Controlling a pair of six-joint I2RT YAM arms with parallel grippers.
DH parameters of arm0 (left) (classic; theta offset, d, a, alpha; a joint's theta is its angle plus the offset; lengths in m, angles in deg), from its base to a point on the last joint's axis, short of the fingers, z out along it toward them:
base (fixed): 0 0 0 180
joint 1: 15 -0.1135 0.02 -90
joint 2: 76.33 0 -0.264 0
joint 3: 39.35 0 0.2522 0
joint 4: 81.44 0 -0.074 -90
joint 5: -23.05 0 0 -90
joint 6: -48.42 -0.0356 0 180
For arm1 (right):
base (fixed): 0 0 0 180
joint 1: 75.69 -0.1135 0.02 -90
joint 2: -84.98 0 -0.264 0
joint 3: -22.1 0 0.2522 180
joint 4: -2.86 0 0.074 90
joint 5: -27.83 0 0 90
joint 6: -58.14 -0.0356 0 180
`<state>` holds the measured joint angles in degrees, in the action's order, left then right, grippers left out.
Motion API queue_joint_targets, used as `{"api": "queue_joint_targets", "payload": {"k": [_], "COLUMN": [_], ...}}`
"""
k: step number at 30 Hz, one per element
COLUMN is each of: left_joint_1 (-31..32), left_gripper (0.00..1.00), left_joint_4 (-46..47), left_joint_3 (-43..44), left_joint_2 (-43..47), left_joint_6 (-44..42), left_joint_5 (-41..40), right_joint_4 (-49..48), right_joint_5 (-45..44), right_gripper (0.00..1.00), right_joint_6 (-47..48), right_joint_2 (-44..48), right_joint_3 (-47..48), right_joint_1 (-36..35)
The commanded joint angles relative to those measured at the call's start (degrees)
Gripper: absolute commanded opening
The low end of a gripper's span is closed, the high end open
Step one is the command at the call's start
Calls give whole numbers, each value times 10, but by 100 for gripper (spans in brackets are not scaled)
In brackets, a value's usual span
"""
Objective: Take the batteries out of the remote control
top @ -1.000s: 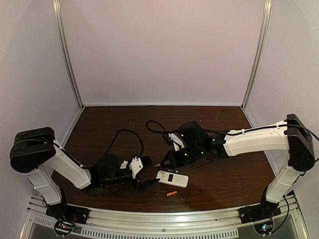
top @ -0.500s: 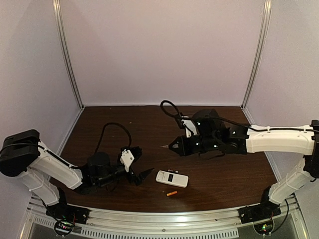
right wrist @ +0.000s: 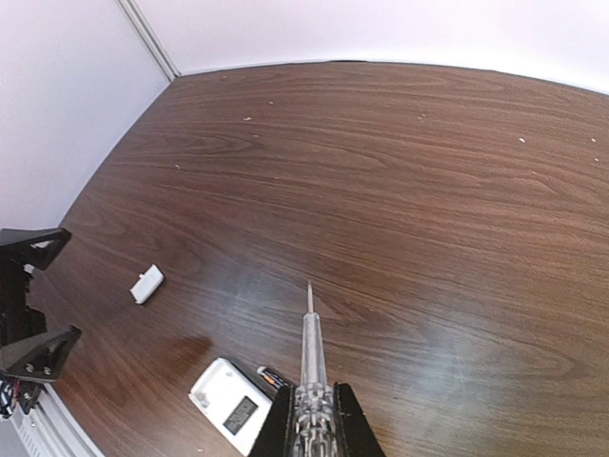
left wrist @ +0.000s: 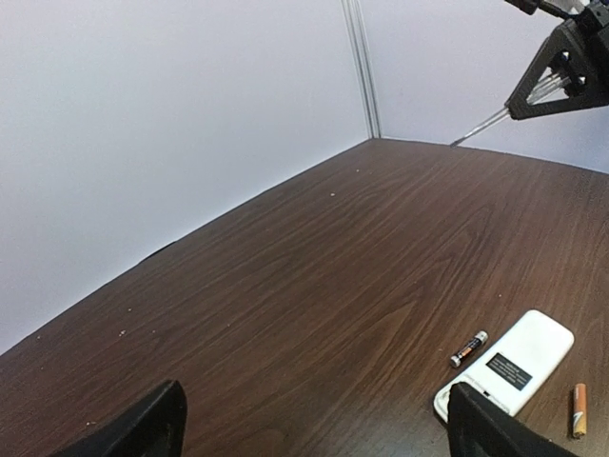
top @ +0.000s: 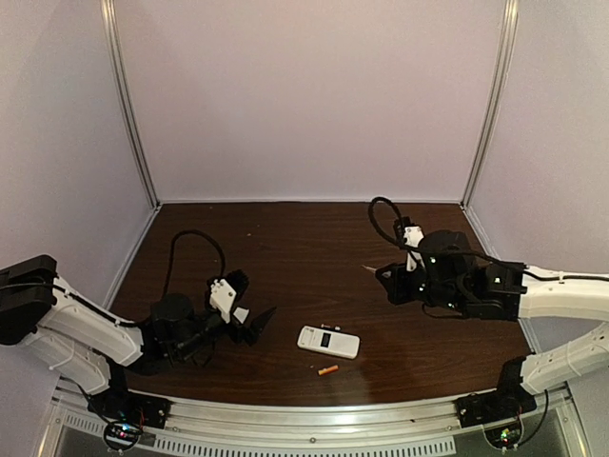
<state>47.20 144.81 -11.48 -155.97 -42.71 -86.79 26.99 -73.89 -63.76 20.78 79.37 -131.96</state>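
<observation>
1 orange battery (top: 327,369), 1 seemingly dark battery (left wrist: 468,348), beside the remote control (top: 328,342)

Wooden table (top: 285,248) bears remote control (top: 328,342), two batteries (left wrist: 468,347) and white cover (right wrist: 147,284)

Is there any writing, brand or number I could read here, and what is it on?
Nothing here is legible.
On the remote control, the dark window shows pale marks, too small to read.
On the dark-ended battery, print too blurred to read.
On the orange battery, no marking can be made out.
</observation>
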Motion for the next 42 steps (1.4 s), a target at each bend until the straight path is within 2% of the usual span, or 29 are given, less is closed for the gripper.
{"api": "queue_joint_targets", "payload": {"k": [1, 8, 15, 25, 32, 42], "left_joint_1": [-3, -3, -3, -4, -3, -4], "left_gripper": [98, 97, 97, 97, 97, 98], "left_joint_4": [29, 50, 66, 65, 61, 52], "left_joint_3": [-11, -29, -42, -61, -65, -72], "left_joint_2": [11, 26, 31, 47, 50, 63], "left_joint_6": [9, 6, 3, 9, 9, 27], "left_joint_5": [-17, -20, -32, -45, -46, -42], "right_joint_4": [-20, -99, -189, -268, -301, -308], "right_joint_5": [-83, -100, -88, -58, -39, -32], "right_gripper": [0, 0, 0, 0, 0, 12], "right_joint_6": [-15, -16, -4, 8, 15, 22], "right_joint_2": [25, 9, -65, -212, -284, -350], "right_joint_3": [-50, -118, -137, -103, -73, -40], "right_joint_1": [-3, -5, -6, -11, -14, -15]}}
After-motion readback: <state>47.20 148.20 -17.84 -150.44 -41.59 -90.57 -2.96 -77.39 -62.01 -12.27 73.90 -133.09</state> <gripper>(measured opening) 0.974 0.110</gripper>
